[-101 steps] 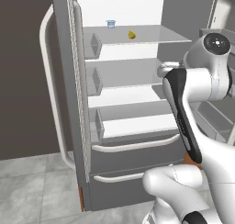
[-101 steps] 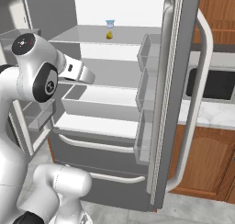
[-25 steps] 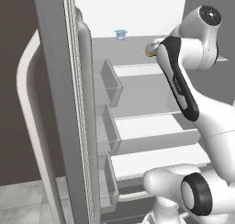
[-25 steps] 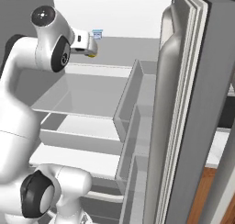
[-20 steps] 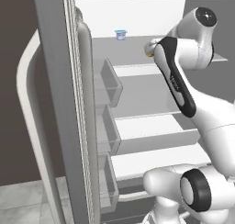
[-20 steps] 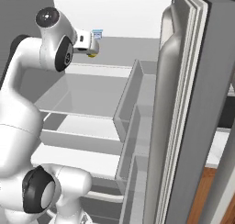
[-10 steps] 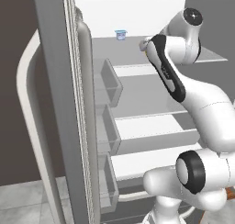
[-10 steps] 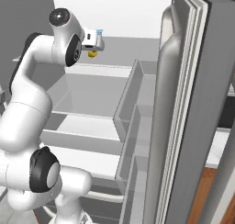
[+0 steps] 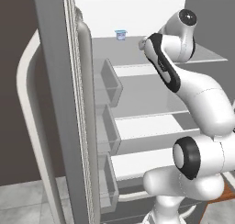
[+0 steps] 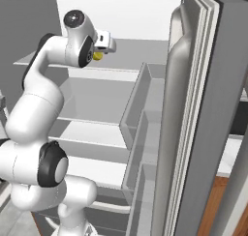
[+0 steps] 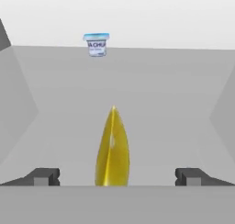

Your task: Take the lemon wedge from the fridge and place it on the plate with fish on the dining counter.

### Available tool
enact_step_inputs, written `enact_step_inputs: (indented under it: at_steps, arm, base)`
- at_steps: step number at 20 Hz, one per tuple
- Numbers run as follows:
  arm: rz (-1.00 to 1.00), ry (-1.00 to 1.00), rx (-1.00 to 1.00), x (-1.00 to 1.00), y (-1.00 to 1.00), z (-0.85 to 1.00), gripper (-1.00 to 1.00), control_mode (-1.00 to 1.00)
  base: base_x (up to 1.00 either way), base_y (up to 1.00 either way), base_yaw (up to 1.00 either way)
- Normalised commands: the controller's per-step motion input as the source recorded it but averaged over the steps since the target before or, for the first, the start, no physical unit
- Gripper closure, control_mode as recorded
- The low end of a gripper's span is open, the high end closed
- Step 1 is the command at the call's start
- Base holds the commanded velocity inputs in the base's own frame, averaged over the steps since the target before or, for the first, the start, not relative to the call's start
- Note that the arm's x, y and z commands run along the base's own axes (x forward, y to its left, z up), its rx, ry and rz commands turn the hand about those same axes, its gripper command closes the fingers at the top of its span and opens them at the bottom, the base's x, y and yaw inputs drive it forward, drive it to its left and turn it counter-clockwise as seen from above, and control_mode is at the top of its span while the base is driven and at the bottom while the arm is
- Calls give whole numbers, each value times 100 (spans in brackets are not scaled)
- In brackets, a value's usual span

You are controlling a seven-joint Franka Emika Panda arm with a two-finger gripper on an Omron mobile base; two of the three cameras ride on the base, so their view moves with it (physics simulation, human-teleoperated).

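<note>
The fridge [image 9: 59, 103] stands open and the arm reaches into its top shelf [image 10: 131, 53], so the step in hand is the approach to grasp the wedge [image 11: 112, 149]. In the hand view the wedge stands on edge on the grey shelf, near the camera and centred between the two dark fingertips [image 11: 43, 176], which stand wide apart with nothing between them yet touching. The gripper [image 11: 114, 177] is thus open and empty. From the right base view a bit of yellow peeks out just under the hand [image 10: 99, 42]. A small blue cup [image 11: 97, 44] sits far back on the same shelf, well apart from the wedge and slightly left of it. The next move likely calls for a short push forward, then closing gently, since so small and thin a piece could slip or tip sideways.
</note>
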Motion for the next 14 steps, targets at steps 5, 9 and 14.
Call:
enact_step_inputs:
  at_steps: [5,9,14]
  arm:
    - [0,1,0,4,5,0,-100,-100]
    - [0,0,0,0,39,0,-100,-100]
    - [0,0,0,-7,25,-2,-100,-100]
  base:
    - [0,0,0]
    - [0,0,0]
    - [0,0,0]
